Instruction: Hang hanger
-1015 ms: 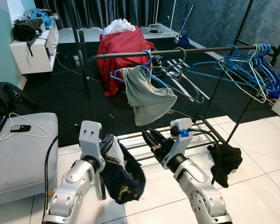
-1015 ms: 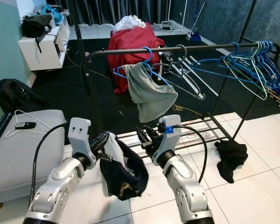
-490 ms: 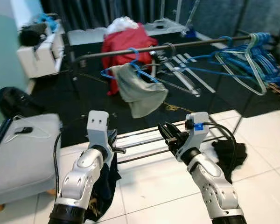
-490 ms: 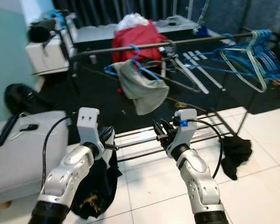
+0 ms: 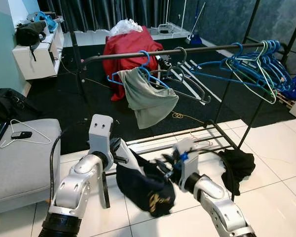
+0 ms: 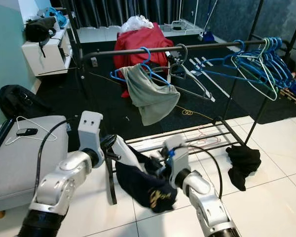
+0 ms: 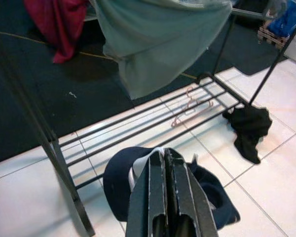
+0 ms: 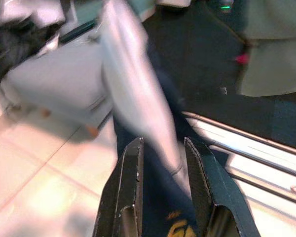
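Our left gripper (image 7: pixel 166 197) has its two black fingers pressed tight together on the white part of a dark navy garment with gold lettering (image 5: pixel 147 186); the garment sags below the fingers, low over the white tiled floor (image 5: pixel 276 163); at about three o'clock from it our right gripper (image 8: pixel 163 173) has its fingers parted with a clear gap, one on either side of the garment's cloth, and we cannot tell whether they touch it; beyond both grippers, toward twelve o'clock, the black metal clothes rack (image 5: pixel 153 53) stands with its top rail well above the held garment; on that rail hangs a grey-green shirt on a blue hanger (image 5: pixel 148 98), and at two o'clock a bunch of blue wire hangers (image 5: pixel 259 64); a black cloth (image 5: pixel 237 168) lies heaped at the rack's foot; at nine o'clock sits a grey cushioned bench (image 5: pixel 19 158)
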Motion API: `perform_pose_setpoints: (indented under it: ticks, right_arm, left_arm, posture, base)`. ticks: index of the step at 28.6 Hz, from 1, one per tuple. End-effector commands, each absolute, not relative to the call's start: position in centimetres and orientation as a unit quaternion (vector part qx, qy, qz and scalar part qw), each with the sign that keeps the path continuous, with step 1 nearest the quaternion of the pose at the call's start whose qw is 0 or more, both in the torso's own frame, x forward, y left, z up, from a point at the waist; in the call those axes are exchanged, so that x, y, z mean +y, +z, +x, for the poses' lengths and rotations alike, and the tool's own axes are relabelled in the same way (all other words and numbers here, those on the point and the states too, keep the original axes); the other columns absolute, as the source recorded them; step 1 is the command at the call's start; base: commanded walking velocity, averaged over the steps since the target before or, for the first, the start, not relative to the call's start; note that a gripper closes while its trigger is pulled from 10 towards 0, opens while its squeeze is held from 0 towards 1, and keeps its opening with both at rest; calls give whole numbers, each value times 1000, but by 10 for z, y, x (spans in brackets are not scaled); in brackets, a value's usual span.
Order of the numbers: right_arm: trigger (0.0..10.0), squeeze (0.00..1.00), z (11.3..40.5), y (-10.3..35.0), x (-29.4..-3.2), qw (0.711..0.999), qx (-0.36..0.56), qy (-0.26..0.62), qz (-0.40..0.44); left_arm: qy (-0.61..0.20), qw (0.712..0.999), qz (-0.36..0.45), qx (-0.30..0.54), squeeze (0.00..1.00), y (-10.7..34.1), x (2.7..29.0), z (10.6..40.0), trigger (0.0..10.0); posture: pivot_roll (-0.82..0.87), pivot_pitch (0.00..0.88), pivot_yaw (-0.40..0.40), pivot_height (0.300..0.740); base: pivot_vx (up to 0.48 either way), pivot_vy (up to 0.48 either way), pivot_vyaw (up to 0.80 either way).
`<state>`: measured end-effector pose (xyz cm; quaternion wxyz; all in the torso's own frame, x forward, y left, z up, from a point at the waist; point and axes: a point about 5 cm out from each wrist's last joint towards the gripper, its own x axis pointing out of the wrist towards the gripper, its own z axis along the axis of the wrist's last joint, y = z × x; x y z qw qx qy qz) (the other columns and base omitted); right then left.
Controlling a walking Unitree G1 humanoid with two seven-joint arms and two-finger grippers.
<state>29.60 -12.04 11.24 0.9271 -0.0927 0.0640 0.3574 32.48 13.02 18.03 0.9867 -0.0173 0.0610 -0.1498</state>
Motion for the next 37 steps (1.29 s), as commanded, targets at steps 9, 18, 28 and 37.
perform_pose_setpoints:
  ticks: [9,18,28,37]
  right_arm:
    - [10000,1000,294,111,-126,931,53,355,-64]
    - [10000,1000,308,119,-135,941,15,332,-66]
    - [10000,0,308,109,-136,926,55,369,-55]
    - [10000,0,313,100,-154,927,77,363,-57]
  left_arm:
    - [-261,965,-15,-7,0,228,117,315,10000]
    - [-345,936,14,-68,0,245,104,307,10000]
    - [-356,928,21,-104,0,268,113,314,10000]
    - [-438,887,-13,-145,0,287,105,295,10000]
  posture:
    - [-87,60,2,740]
    - [-93,69,2,740]
    - [-92,73,7,740]
    - [-94,77,2,740]
  base:
    - [0,0,0]
    - [0,0,0]
    - [0,0,0]
    - [0,0,0]
